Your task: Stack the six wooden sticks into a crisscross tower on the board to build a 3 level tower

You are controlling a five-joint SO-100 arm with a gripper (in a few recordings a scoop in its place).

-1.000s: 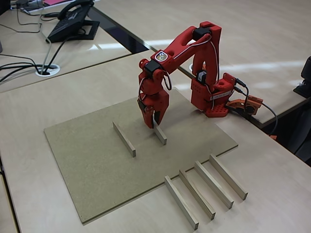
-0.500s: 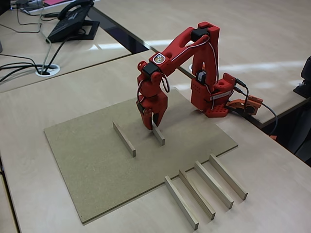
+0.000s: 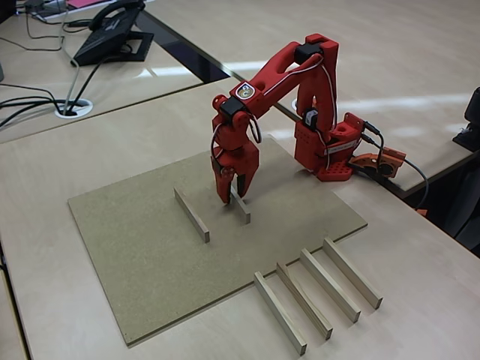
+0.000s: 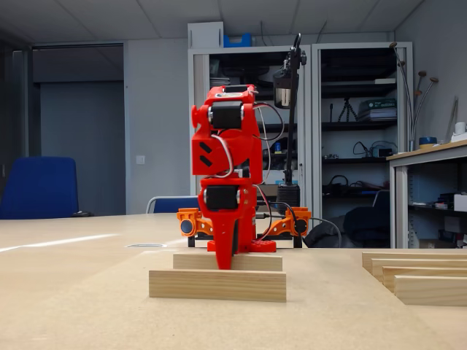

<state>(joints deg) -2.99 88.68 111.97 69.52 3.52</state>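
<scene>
Two pale wooden sticks lie parallel on the brown board. The left stick lies free; in the low fixed view it is the near one. My red gripper points straight down and is opening around the middle of the right stick, which rests on the board. In the low fixed view that stick lies behind the near one, with the gripper on it near its middle. Several more sticks lie side by side on the desk off the board's front right edge.
The arm's red base stands at the board's far right corner with an orange part and cable beside it. A desk phone and cables lie far back left. The loose sticks fill the right side in the low fixed view.
The gripper has shifted left over the last second, and the right stick in it has slid left with it, closer to the other stick on the board.
</scene>
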